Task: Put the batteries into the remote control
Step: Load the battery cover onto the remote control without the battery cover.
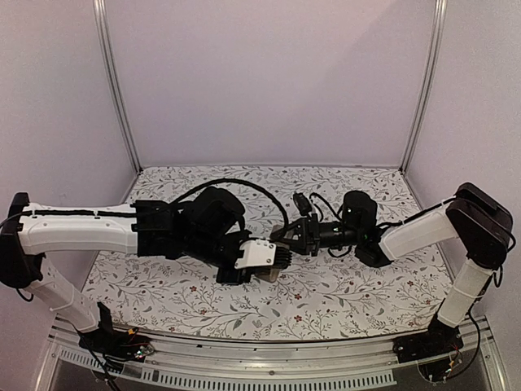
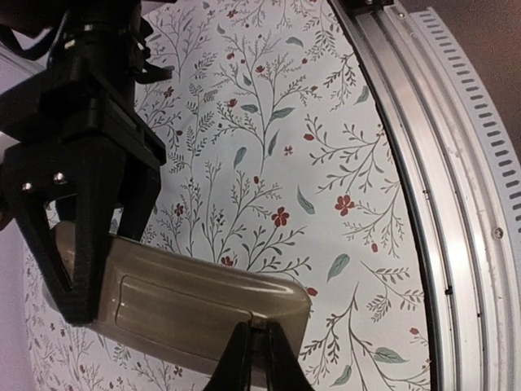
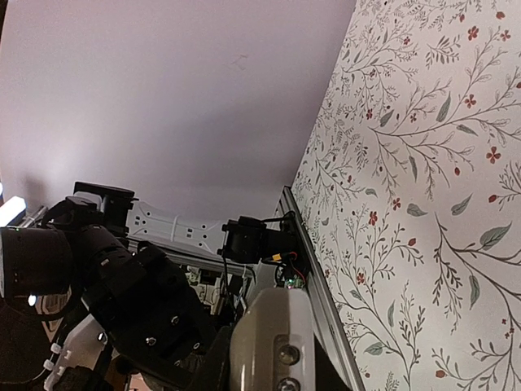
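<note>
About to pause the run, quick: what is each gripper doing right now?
Left gripper: closed, fingers at the end of the battery cover on the remote control.
Right gripper: closed on one end of the remote control.

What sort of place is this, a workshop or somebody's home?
Probably a robotics test booth: plain walls between metal posts, a left arm and a right arm mounted by an aluminium rail, a floral-patterned work surface.
</note>
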You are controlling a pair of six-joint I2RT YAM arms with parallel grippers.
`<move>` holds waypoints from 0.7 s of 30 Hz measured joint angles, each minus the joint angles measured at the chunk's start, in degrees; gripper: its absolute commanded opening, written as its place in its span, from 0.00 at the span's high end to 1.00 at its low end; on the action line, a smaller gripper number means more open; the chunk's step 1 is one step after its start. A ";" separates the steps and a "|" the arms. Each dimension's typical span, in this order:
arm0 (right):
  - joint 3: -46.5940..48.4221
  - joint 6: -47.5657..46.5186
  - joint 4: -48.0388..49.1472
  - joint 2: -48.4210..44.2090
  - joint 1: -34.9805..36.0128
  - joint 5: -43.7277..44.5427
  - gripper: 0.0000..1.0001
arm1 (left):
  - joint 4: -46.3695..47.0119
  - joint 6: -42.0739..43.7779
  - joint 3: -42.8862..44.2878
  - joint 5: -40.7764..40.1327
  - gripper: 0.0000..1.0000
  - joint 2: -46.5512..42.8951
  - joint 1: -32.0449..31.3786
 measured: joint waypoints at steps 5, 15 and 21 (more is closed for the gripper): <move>0.13 -4.72 -5.11 -3.65 0.07 0.52 0.97 | 1.09 -2.84 -0.72 1.92 0.80 -1.25 0.15; 1.88 -12.70 -12.79 -8.44 -0.07 0.68 0.97 | 9.68 -16.15 -5.62 0.22 0.38 -10.80 3.21; 1.90 -16.13 -16.13 -9.31 -0.07 1.42 0.97 | 15.82 -28.22 -8.98 -1.05 0.34 -13.62 7.28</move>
